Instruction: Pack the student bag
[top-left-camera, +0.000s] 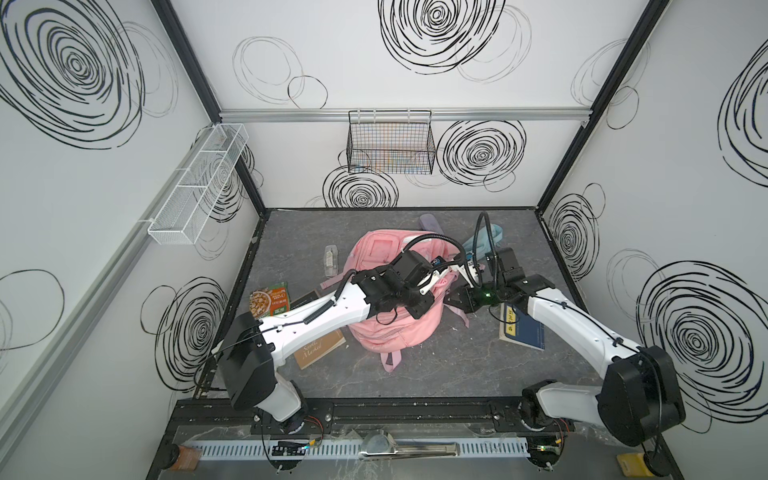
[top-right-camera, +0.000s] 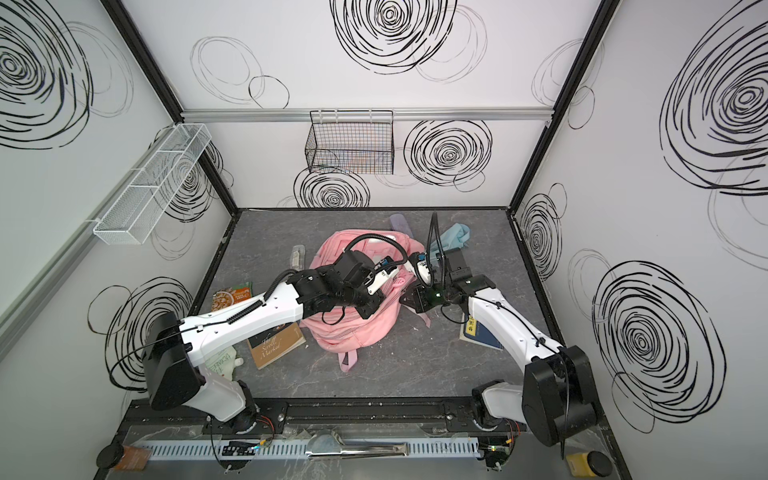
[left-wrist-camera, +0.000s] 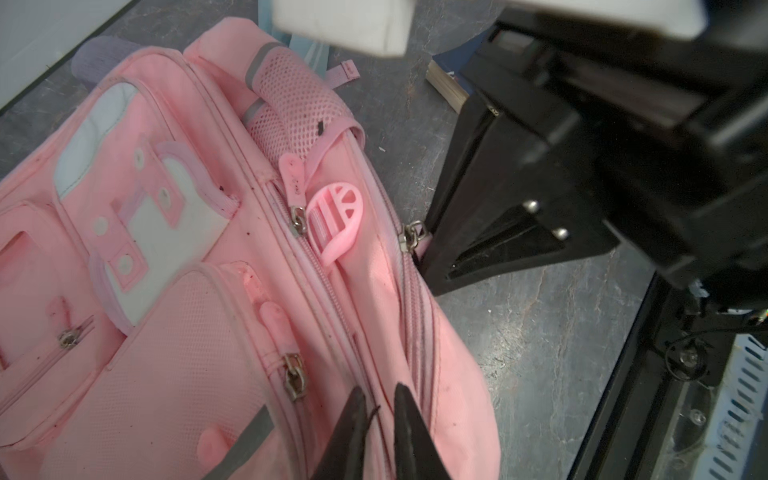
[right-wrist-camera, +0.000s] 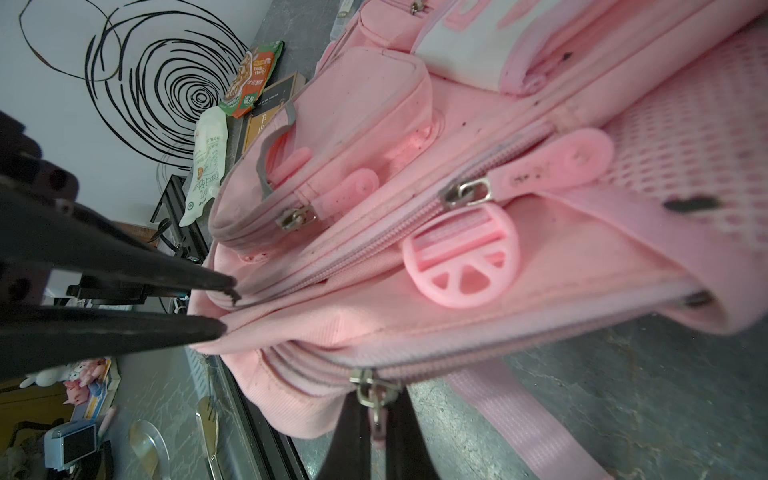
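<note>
The left gripper (left-wrist-camera: 379, 392) stood narrow, its black fingers (right-wrist-camera: 166, 266) slightly apart over the pink cloth between two zipper lines of the student bag (top-left-camera: 390, 332). The right gripper (right-wrist-camera: 376, 411), jaws closed tight, held a metal zipper pull (left-wrist-camera: 409, 237) on the bag's side edge, near a round pink buckle (right-wrist-camera: 461, 257). In both top views the bag lay pockets-up in the middle of the gray bench (top-left-camera: 436, 374), both arms bent over it, its top loop (top-left-camera: 390, 361) pointing to the near edge.

Just off the bag's left-arm side, a brown book (top-left-camera: 320, 351) lay partly under the left arm, with a white sachet (top-right-camera: 224, 359) farther out on that side. A blue book (top-left-camera: 521, 330) lay off the bag's right-arm side, partly under the right arm. Farther back on the left-arm side sat an orange-and-green snack packet (top-left-camera: 270, 299) and, near the bag's far corner, a clear case (top-left-camera: 330, 259). Behind the bag lay a light-blue pouch (top-right-camera: 457, 235) and a purple object (top-left-camera: 430, 222). Beyond the bag, a black wire basket (top-left-camera: 390, 143) hung on the far wall and a white mesh rack (top-left-camera: 199, 187) on the side wall.
</note>
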